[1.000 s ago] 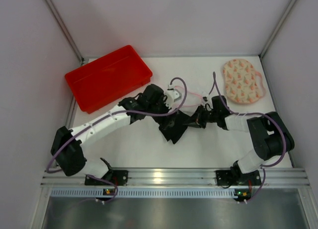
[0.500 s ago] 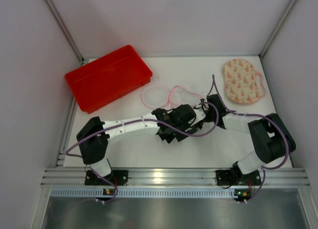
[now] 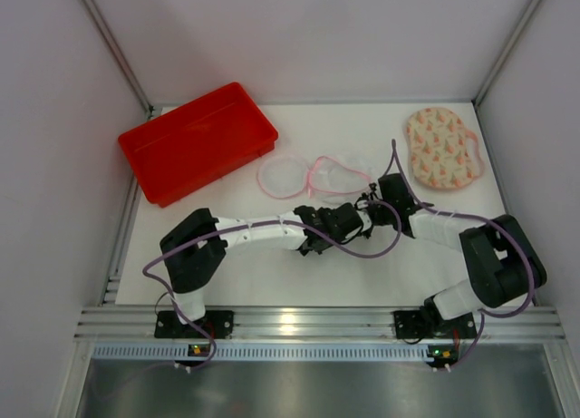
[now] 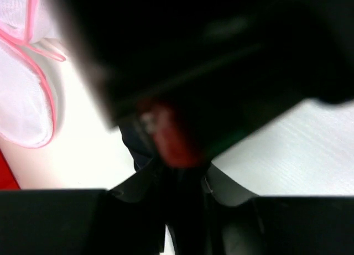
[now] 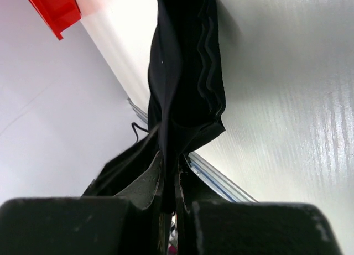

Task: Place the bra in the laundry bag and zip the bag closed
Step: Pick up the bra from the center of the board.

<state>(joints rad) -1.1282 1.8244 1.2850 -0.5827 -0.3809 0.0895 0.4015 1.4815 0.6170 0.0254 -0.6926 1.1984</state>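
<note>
This is a robot test cell in a lab, not a home. A bare white table (image 3: 272, 277) is boxed in by plain pale walls (image 3: 317, 37). At the bottom of the frame, a left arm (image 3: 249, 234) and a right arm (image 3: 449, 226) with exposed cables are bolted to an aluminium rail (image 3: 317, 325).

The left arm (image 3: 258, 231) and right arm (image 3: 442, 225) have white links, black joints, purple cables (image 3: 393, 155).

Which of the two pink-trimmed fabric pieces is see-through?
The white mesh laundry bag at the centre of the top view, near the red tray: it is thin netting. The peach patterned oval at the far right corner is solid, opaque cloth.
</note>
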